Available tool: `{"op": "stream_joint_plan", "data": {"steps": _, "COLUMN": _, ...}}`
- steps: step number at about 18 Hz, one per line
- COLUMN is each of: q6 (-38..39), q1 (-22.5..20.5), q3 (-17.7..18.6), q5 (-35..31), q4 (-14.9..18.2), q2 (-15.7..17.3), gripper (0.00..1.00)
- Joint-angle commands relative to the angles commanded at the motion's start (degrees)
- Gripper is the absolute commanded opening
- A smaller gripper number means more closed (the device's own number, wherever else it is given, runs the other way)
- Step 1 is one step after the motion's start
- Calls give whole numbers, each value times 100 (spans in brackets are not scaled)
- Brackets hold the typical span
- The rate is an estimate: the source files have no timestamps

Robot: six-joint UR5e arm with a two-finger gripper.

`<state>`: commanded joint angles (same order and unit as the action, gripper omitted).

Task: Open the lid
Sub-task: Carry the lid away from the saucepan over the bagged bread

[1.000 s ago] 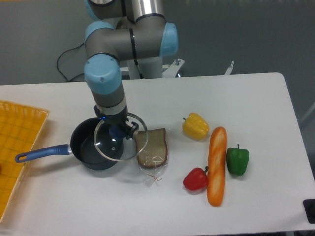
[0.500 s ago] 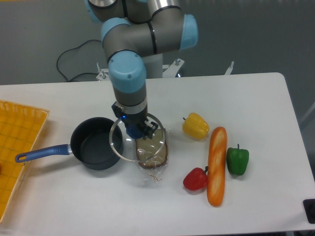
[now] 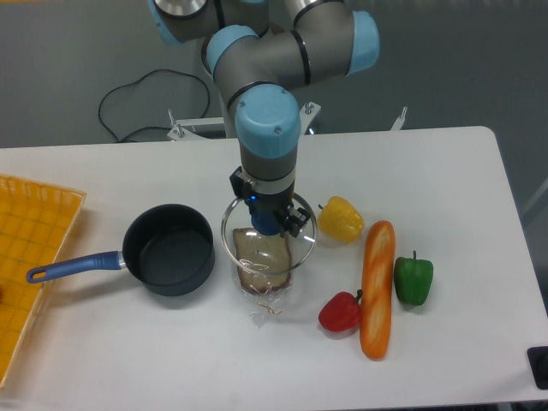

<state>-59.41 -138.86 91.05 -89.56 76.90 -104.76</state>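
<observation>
The gripper is pinching the blue knob of the lid and holding it up in the air. The lid is no longer over the saucepan. It is hanging above the slice of bread in its clear wrap, near the middle of the table. You can see the bread right through the glass.

The saucepan is sitting open to the left of the lid, with its long blue handle pointing toward the left edge of the table, where the yellow tray is lying. So the step going on now looks like carrying the lid away from the pan. The pan is already uncovered.

Next, the arm probably needs to find a bare spot on the table and lower the lid gently, then let go of the knob. The bread is right under the lid, so putting it down here would squash it or leave the lid tilted. The yellow pepper is sitting just beside the lid's right rim, so moving that way needs care. The baguette, red pepper and green pepper are lying nearer the right edge.
</observation>
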Motion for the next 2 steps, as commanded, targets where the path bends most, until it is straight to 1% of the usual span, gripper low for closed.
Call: {"op": "stream_joint_plan", "data": {"steps": 2, "q6": 0, "q1": -18, "q3": 0, "q5": 0, "q4": 0, "q2": 0, "gripper": 47}}
